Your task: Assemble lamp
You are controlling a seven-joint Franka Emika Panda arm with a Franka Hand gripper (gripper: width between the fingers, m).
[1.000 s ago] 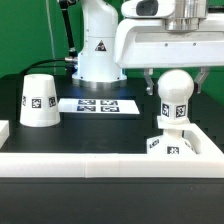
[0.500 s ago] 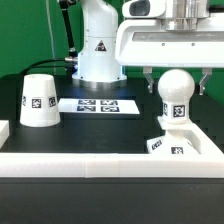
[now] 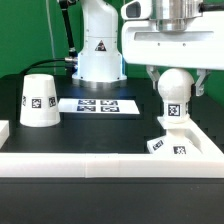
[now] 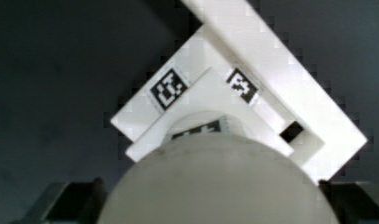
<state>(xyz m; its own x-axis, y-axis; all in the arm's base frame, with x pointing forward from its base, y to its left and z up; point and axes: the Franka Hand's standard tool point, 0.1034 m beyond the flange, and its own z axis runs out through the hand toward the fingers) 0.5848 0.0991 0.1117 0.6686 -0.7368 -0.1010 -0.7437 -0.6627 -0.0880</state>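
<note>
My gripper (image 3: 175, 82) is shut on the round white bulb (image 3: 175, 88), one finger on each side of its globe. The bulb stands upright, its tagged stem pointing down just over the flat square base (image 3: 178, 147) at the exterior view's right. I cannot tell whether the stem touches the base. In the wrist view the bulb (image 4: 212, 185) fills the space in my gripper (image 4: 212, 203), and the tagged base (image 4: 212, 80) lies beyond it. The conical shade (image 3: 40, 100) stands rim down at the exterior view's left, apart from the gripper.
The marker board (image 3: 98, 104) lies flat between the shade and the base. A white raised rail (image 3: 90, 166) runs along the front of the black table. The robot's white pedestal (image 3: 98, 50) stands behind the marker board.
The bulb and gripper have shifted slightly, with the bulb a little further to the exterior view's right over the base. The shade has not moved.
</note>
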